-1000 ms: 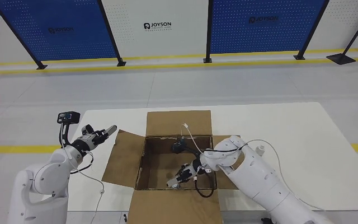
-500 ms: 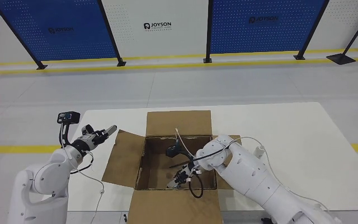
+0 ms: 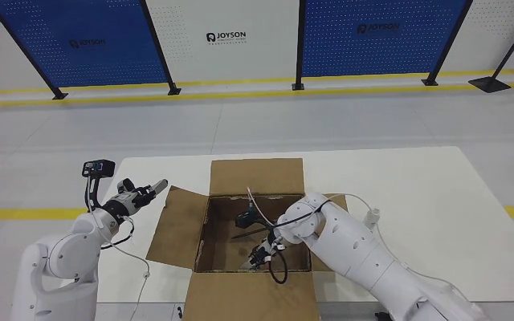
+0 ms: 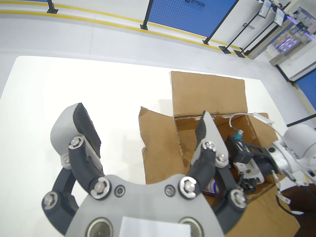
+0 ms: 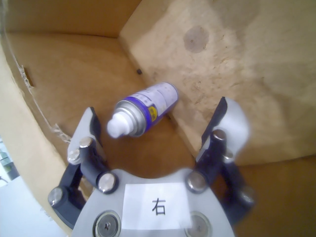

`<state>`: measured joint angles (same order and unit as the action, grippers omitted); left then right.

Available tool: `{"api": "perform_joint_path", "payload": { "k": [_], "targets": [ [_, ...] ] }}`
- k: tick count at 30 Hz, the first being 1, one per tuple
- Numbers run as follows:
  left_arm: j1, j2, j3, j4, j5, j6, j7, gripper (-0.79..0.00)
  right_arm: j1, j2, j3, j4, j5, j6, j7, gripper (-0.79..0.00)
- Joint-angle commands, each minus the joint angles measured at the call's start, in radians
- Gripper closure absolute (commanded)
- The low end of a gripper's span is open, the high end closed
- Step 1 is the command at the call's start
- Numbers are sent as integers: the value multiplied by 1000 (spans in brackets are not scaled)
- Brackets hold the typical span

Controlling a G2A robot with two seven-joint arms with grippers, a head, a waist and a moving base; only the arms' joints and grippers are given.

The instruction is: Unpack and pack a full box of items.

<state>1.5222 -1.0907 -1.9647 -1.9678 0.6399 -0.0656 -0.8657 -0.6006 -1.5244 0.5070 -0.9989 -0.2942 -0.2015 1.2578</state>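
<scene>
Hovering right tool (image 5: 158,110), wide, over spray can (image 5: 161,94) inside box (image 3: 257,175); left tool (image 4: 142,113) wide beside box. I judge unpacking nearly done, repacking pending.

White table (image 3: 450,201), blue panels (image 3: 80,40) on black stands beyond, yellow floor stripe (image 3: 32,213) alongside.

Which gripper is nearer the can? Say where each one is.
Right. The right gripper is down inside the box, open, with the can just ahead of it. The left gripper is open over the table, outside the box.
</scene>
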Motion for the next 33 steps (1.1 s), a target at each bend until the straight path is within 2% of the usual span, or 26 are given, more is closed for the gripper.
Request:
{"api": "perform_joint_path", "payload": {
  "k": [1,13,20,23,33],
  "targets": [
    [0,0,0,0,0,0,0,-785,7,-3,-2,12,-5,3,-4,-785],
    [0,0,0,0,0,0,0,-785,42,5,32,50,-77,70,-38,-785],
    [0,0,0,0,0,0,0,-785,31,31,79,-25,-156,113,-107,-785],
    [0,0,0,0,0,0,0,-785,9,39,89,-71,-162,96,-111,-785],
    [0,0,0,0,0,0,0,-785,-18,52,94,-165,-127,0,14,-785]
  ]
}}
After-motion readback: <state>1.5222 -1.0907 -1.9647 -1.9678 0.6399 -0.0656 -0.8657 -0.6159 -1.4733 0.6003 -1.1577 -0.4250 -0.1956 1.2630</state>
